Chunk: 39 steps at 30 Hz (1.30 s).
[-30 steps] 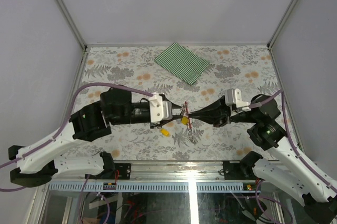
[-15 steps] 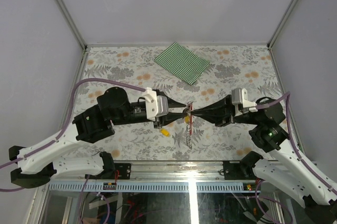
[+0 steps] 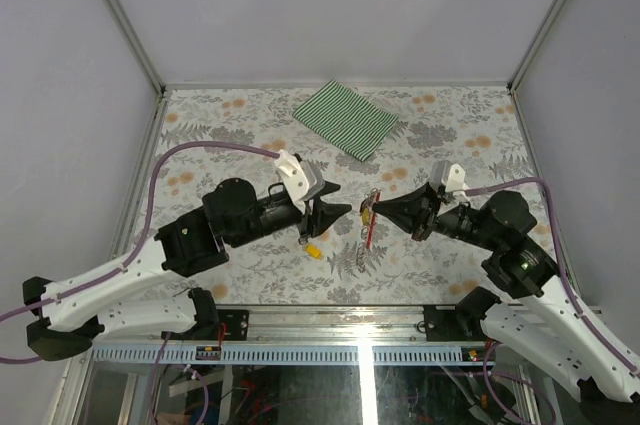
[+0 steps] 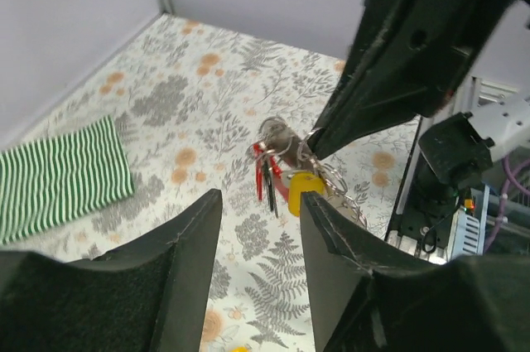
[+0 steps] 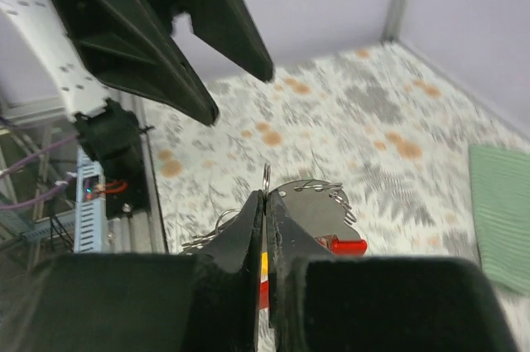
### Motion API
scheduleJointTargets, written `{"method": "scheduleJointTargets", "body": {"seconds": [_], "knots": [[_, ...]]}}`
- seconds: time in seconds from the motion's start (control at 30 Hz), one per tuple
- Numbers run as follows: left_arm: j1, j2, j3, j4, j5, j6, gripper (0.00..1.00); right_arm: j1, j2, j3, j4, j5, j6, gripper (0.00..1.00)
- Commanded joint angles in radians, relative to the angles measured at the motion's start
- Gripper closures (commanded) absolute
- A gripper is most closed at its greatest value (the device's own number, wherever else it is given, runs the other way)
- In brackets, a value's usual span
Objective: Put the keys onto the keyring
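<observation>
My right gripper is shut on the silver ring of the keyring and holds it above the table. The red strap and a short chain hang down from it. A yellow key hangs on the ring, seen in the left wrist view beside the red strap. My left gripper is open and empty, a short way left of the keyring; its fingers frame it. A second yellow key lies on the table below my left gripper. I cannot make out the green key.
A green striped cloth lies at the back middle of the flowered table; it also shows in the left wrist view and the right wrist view. Metal frame posts and walls stand around the table; a rail runs along the near edge.
My left gripper has let go of the keyring, opened and drawn back to the left. My right gripper has pulled slightly right, still holding the ring, and the strap and chain now hang free.
</observation>
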Motion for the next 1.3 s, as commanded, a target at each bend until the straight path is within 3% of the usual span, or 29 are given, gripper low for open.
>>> {"method": "scheduleJointTargets", "body": {"seconds": [0.0, 0.13, 0.3, 0.77, 0.93, 1.27], "knots": [[0.079, 0.005, -0.064, 0.066, -0.153, -0.156, 0.55, 0.004, -0.019, 0.024, -0.2, 0.223, 0.017, 1.0], [0.25, 0.03, -0.139, 0.076, -0.055, -0.287, 0.53, 0.004, -0.002, 0.014, -0.308, 0.353, 0.109, 1.0], [0.367, 0.064, -0.219, 0.08, -0.065, -0.381, 0.5, 0.004, 0.058, 0.024, -0.424, 0.384, 0.162, 1.0], [0.481, 0.103, -0.389, 0.092, -0.121, -0.504, 0.43, 0.004, 0.274, 0.064, -0.638, 0.382, 0.184, 1.0], [0.488, 0.095, -0.423, 0.11, -0.115, -0.509, 0.42, 0.003, 0.378, 0.071, -0.586, 0.394, 0.171, 1.0], [0.506, 0.06, -0.472, 0.105, -0.122, -0.523, 0.42, 0.01, 0.739, 0.107, -0.351, 0.367, 0.141, 1.0]]}}
